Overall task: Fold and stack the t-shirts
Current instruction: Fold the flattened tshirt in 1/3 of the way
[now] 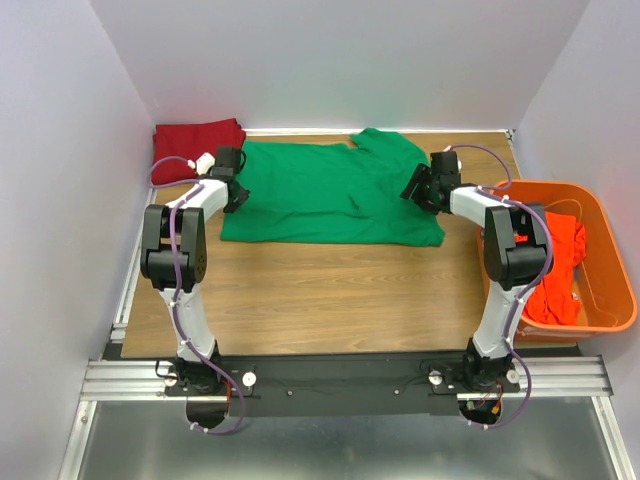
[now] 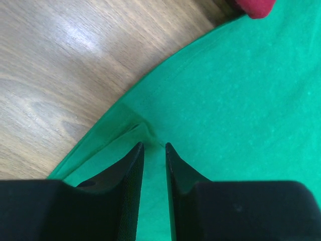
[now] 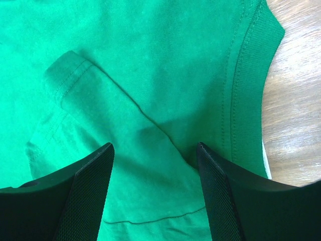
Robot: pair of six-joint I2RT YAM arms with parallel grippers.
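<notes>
The bright green t-shirt (image 1: 330, 190) lies spread flat on the wooden table, collar to the right. My left gripper (image 1: 232, 190) is at its left edge; in the left wrist view the gripper (image 2: 154, 144) has its jaws a narrow gap apart over the green cloth (image 2: 225, 90), not yet closed on it. My right gripper (image 1: 416, 190) hangs open over the shirt's right part, jaws wide apart above a sleeve and the collar (image 3: 150, 100), holding nothing (image 3: 154, 145). The dark red t-shirt (image 1: 197, 148) lies folded at the back left. The orange-red t-shirt (image 1: 560, 270) lies crumpled in the basket.
The rigid orange plastic basket (image 1: 560, 186) stands at the table's right edge beside the right arm. White walls close in the back and both sides. Bare wood (image 1: 330, 300) lies between the green shirt and the arm bases. A corner of the red shirt (image 2: 256, 6) shows near the left gripper.
</notes>
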